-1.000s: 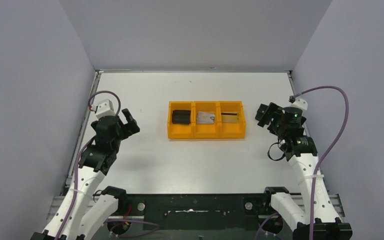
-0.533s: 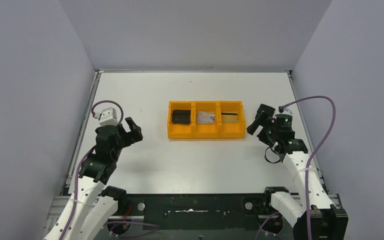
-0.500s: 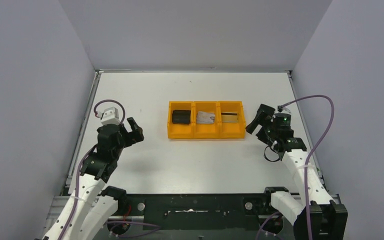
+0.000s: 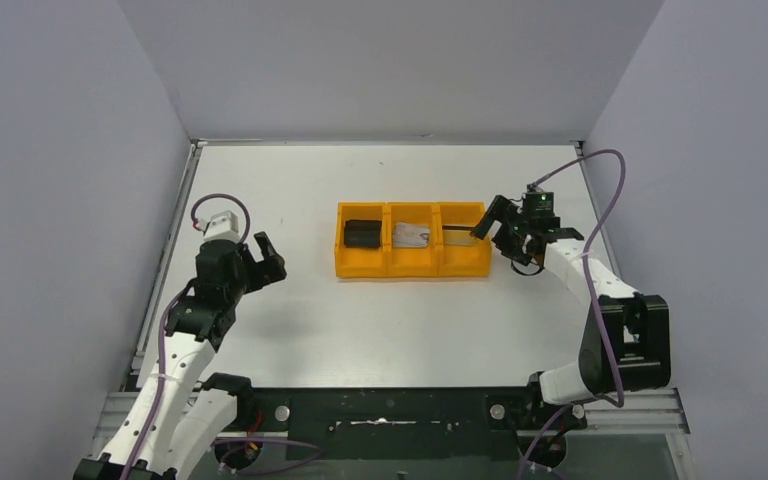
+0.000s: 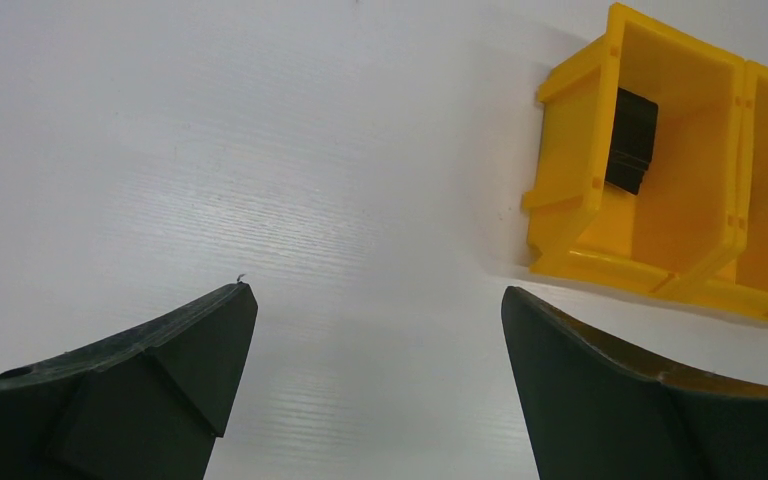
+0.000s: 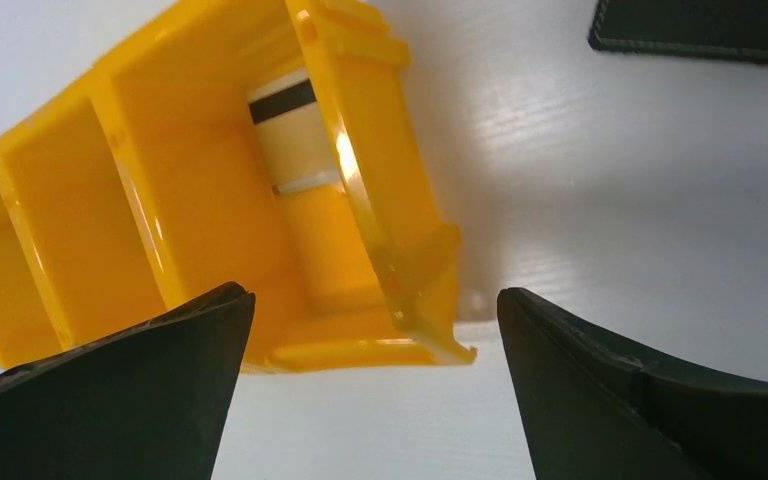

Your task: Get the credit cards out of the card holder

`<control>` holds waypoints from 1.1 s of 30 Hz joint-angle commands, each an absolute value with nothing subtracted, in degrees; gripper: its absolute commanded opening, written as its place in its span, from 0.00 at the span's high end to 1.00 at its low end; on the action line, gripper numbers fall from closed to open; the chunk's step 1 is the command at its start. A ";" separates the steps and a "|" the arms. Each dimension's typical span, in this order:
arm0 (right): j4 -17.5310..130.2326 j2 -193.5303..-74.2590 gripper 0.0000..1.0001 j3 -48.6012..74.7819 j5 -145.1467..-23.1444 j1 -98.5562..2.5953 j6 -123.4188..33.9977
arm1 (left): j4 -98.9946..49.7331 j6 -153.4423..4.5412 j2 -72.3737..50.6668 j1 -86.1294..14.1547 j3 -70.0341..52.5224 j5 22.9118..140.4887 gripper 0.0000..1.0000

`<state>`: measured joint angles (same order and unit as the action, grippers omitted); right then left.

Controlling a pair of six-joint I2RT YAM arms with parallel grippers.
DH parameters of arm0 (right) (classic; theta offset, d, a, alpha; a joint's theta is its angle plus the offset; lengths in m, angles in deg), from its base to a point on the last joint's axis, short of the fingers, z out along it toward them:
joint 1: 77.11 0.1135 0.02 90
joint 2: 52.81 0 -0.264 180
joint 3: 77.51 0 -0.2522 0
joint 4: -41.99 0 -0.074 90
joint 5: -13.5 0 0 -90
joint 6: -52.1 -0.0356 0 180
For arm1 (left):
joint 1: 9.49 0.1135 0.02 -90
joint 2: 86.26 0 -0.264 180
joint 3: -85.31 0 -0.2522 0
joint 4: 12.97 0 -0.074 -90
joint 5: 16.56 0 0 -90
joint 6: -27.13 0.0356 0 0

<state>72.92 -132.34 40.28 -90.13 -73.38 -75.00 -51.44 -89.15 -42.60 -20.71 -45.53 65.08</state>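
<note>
**Q:** Top view?
**A:** The orange tray (image 4: 412, 268) sits mid-tabletop, with the silvery-grey card (image 4: 412, 236) in its middle compartment and the gold card (image 4: 460, 234) in the right one. My left hand (image 4: 268, 258) hangs wide and empty off the tray's left end. My right hand (image 4: 490, 222) is spread, empty, at the right end.

**Q:** Left wrist?
**A:** A black block (image 5: 630, 140) is in the end compartment.

**Q:** Right wrist?
**A:** The gold card is within reach. A dark stitched edge (image 6: 700, 30) shows on the tabletop beyond, possibly the card holder; unsure.

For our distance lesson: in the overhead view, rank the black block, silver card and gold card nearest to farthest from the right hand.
1. Gold card, rightmost, beside the right hand.
2. Silver card, in the middle.
3. Black block, leftmost.
</note>
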 commanded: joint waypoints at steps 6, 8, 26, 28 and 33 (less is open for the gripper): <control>72.58 -145.33 0.02 23.89 -90.88 -70.33 -65.88 | -45.32 -88.18 -43.08 -16.06 -43.04 70.15 0.04; 74.41 -147.67 0.02 21.19 -90.89 -69.09 -64.74 | -45.10 -88.12 -43.04 -15.59 -44.32 70.68 0.04; 82.32 -149.08 0.02 13.48 -69.07 -60.28 -65.65 | -44.98 -87.92 -42.52 -14.58 -44.44 72.28 0.06; 83.39 -146.58 0.02 13.23 -64.22 -60.45 -64.78 | -44.83 -87.90 -42.64 -14.59 -44.53 72.38 0.06; 81.03 -139.79 0.02 16.11 -52.77 -64.03 -65.31 | -44.55 -87.92 -42.83 -14.50 -44.54 72.84 0.06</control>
<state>82.52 -147.40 15.80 -66.68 -60.77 -65.34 -48.49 -89.11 -41.97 -14.98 -45.53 71.57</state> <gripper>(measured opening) 0.980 0.946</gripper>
